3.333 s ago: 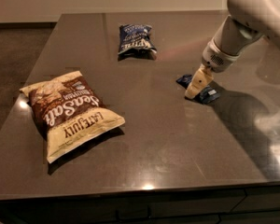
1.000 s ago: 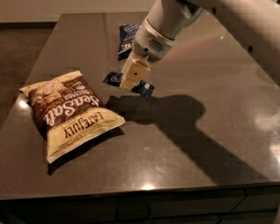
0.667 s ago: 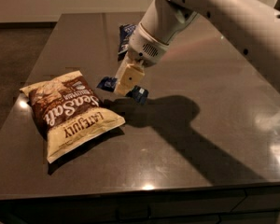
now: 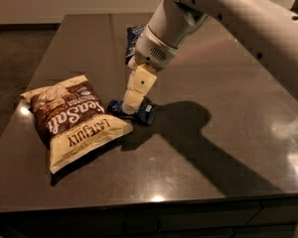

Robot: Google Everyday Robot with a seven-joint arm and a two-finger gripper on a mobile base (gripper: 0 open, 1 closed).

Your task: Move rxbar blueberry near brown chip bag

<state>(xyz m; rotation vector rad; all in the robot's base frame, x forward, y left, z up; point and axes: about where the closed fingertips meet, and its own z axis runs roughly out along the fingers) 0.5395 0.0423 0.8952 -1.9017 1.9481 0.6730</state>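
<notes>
A: Gripper [image 4: 131, 105] was low over the table [image 4: 228, 177], left of centre, fingers open above the rxbar blueberry [image 4: 148, 114]. Gap wider than the bar itself.

B: Bar on the surface or in the air?

A: On the surface, just below the fingers.

B: Where relative to the target?

A: Just beside the brown chip bag [image 4: 74, 118], off its right edge. The bar's left end was close to the bag's edge. Touching or not, I couldn't say.

B: So which step?

A: Placement, I'd say. The bar was near enough to the bag to count. What was left: lift clear.

B: Risks?

A: Two. The bag looked puffy and light, so any drift left on lifting could nudge it. And a thin wrapper can cling to a finger pad and get dragged up on the way out. A straight vertical exit would suit.

B: Anything else on there?

A: A smaller dark-blue chip bag [image 4: 134, 33] at the far side, half hidden behind the arm [image 4: 228, 14]. Well apart from the drop spot. Nothing stood between the bar and the brown bag. The arm threw a heavy shadow to the right of the bar.
</notes>
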